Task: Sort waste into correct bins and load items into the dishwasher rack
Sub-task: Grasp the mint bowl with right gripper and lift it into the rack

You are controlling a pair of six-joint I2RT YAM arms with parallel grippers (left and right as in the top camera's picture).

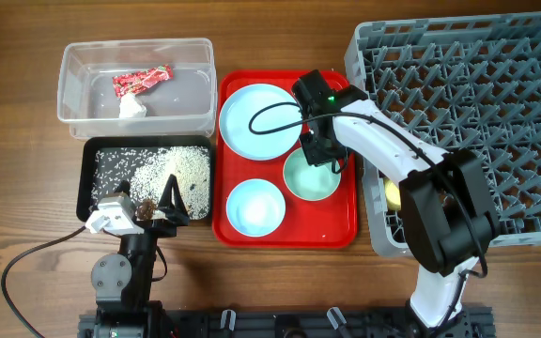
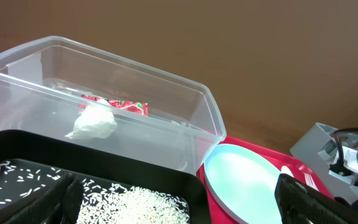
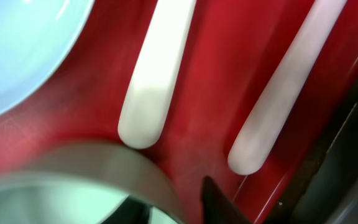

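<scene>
The mint green bowl [image 1: 311, 178] sits on the red tray [image 1: 346, 221] beside the pale blue plate [image 1: 256, 120] and the small pale blue bowl [image 1: 255, 207]. My right gripper [image 1: 319, 155] is nearly closed and straddles the mint bowl's rim [image 3: 135, 168], one finger inside and one outside. Two white cutlery handles [image 3: 154, 68] [image 3: 284, 93] lie on the tray just beyond it. My left gripper [image 1: 162, 207] is open and empty over the black tray [image 1: 85, 178], which holds rice [image 1: 172, 167]. The clear tub [image 1: 64, 94] holds the red wrapper [image 1: 142, 81] and the tissue [image 1: 132, 108].
The grey dishwasher rack [image 1: 496, 94] stands to the right of the red tray, its upright pegs close to my right arm. A yellow cup [image 1: 392, 192] shows in the rack's near left corner, partly hidden by the arm. Bare wooden table lies to the left and in front.
</scene>
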